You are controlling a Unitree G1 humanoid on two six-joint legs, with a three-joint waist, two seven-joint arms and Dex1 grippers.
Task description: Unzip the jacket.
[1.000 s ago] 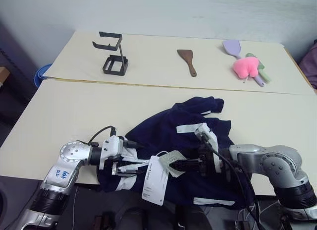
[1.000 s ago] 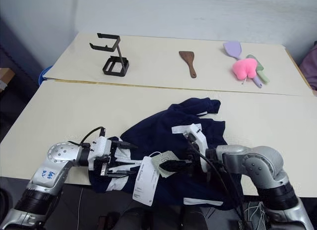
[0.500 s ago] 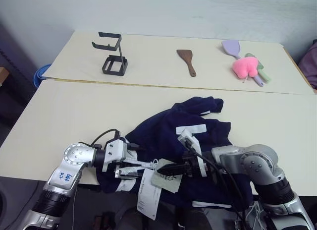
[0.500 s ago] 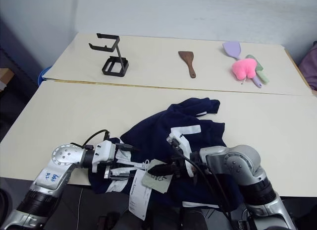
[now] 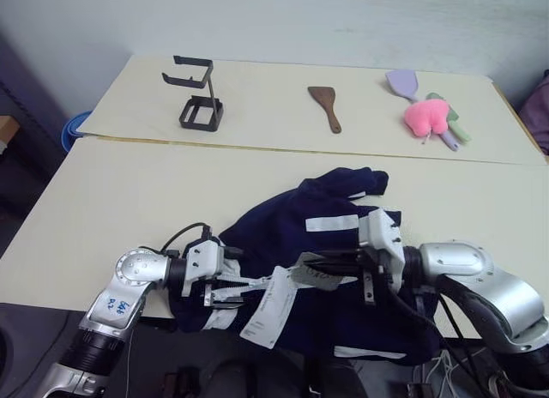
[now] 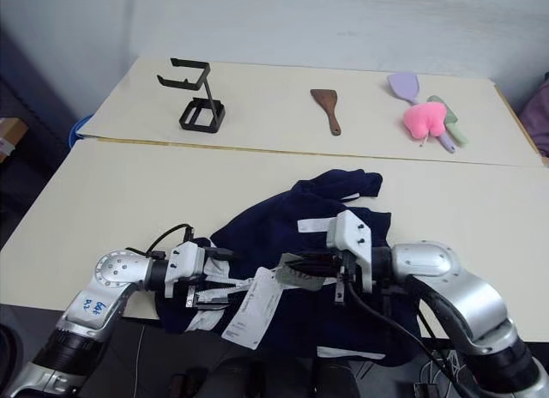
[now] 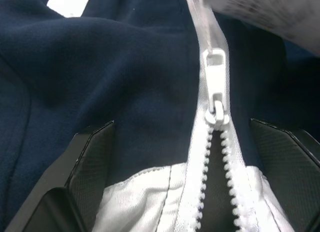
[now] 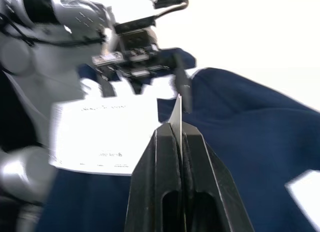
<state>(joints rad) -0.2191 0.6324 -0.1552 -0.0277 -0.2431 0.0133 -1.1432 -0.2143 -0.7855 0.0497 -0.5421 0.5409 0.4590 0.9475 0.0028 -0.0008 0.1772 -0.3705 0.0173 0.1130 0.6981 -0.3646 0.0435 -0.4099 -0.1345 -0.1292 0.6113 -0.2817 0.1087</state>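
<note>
Pinching a thin grey tag [image 8: 179,112] between my right fingers [image 8: 180,142] at lower centre, left fingers [image 7: 90,157] apart astride the jacket's [image 5: 343,235] zipper [image 7: 216,99].

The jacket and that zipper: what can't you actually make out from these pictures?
- Jacket: its near hem hangs past the table edge in the head views, partly behind the right gripper.
- Zipper: the left wrist view cuts it off at top and bottom.
- Hang tag: print too small in the head views, blurred in the right wrist view.
- Thin pale sheet pinched in the right fingers: seen edge-on.
</note>
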